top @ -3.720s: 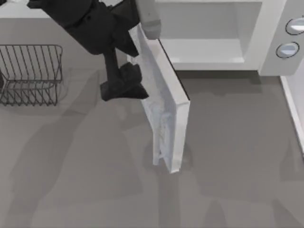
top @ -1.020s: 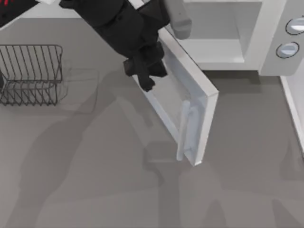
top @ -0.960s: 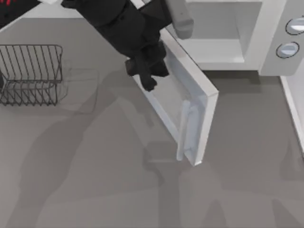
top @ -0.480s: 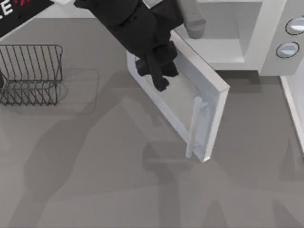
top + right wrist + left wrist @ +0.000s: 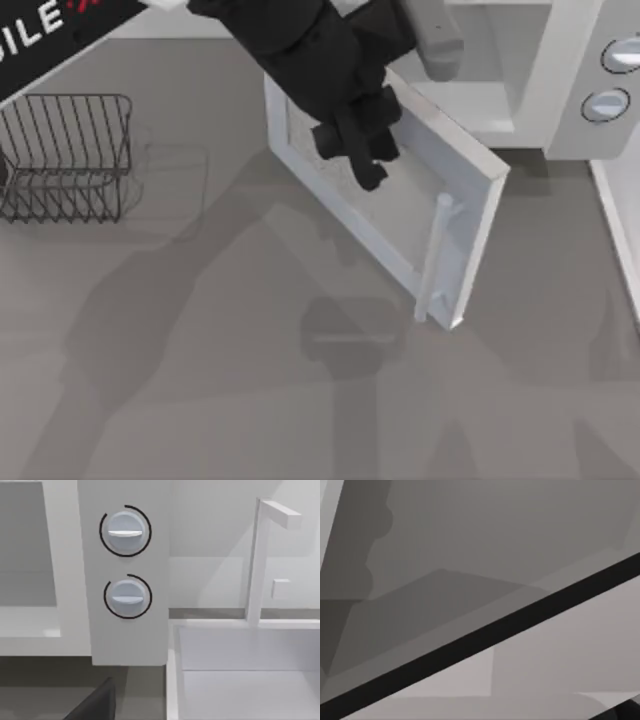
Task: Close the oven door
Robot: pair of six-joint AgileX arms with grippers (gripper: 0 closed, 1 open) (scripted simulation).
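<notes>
**Oven door stands ajar, left arm leaning on its window**

From above, you see one oven [image 5: 560,75] at the table's far right, its pale cavity open and two round knobs [image 5: 606,103] on its front panel. One oven door [image 5: 400,215] swings out at a slant from its hinge near the cavity's left edge, its free edge toward the table's middle, and one pale bar handle [image 5: 432,258] runs along that free edge. A single dark wire rack [image 5: 65,155] sits well apart at the far left of the grey table [image 5: 200,400], out of the door's way. Your left arm reaches in from the top left, bent down over the door; the left gripper [image 5: 365,165] points at the speckled window and looks to be against it. You cannot tell whether its fingers are parted or together.

The left wrist view gives you grey slanted surfaces crossed by one dark diagonal band, too close to identify.

In the right wrist view, you face the oven's front panel [image 5: 125,630]: two knobs [image 5: 125,531], one above the other, cavity beside them. A white sink basin [image 5: 300,690] with one angular faucet [image 5: 260,560] stands just beside the oven.
</notes>
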